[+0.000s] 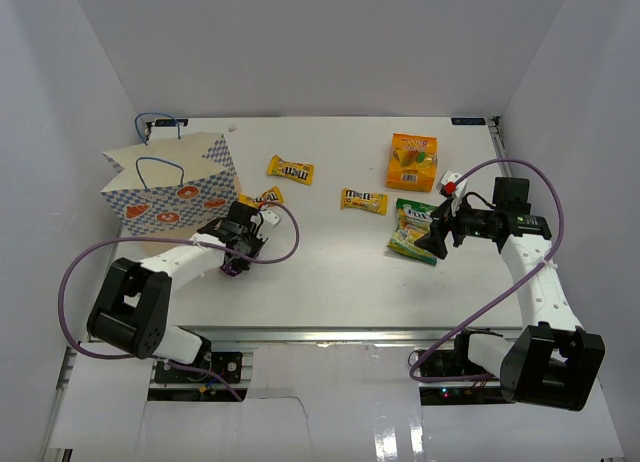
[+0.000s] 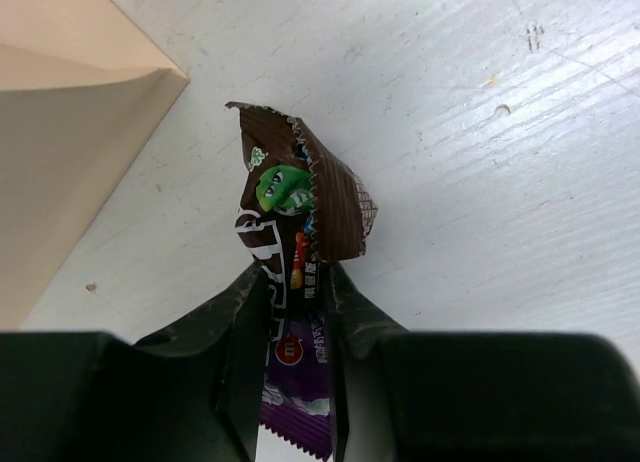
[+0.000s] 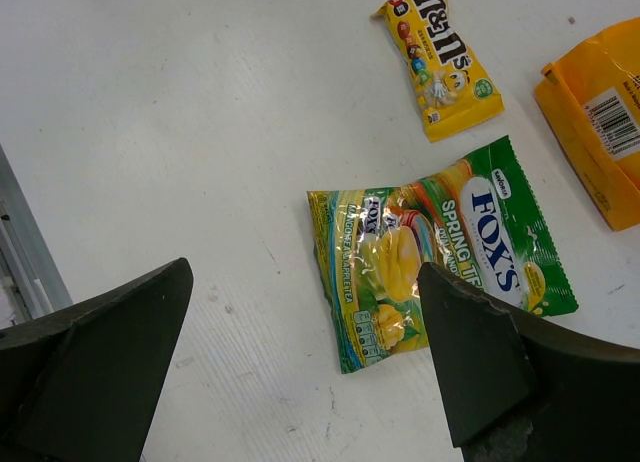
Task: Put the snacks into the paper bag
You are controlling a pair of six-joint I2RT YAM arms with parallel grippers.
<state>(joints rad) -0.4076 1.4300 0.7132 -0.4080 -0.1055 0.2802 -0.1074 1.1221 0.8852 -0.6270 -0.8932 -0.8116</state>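
the left gripper [image 2: 297,294] is clamped tight on the small purple wrapped bar [image 2: 290,232], whose crumpled end sticks out past the fingertips, low over the table [image 1: 330,272]. just to its left sits the paper bag [image 1: 170,187]; one yellow packet [image 1: 268,197] lies just beyond the gripper, beside the bag. the right gripper [image 3: 305,282] hangs wide open and empty over the green-yellow pouch [image 3: 440,252]. beyond it lie another yellow packet [image 3: 440,57] and the orange pouch [image 3: 595,132]; a third yellow packet [image 1: 290,169] rests well off to its left.
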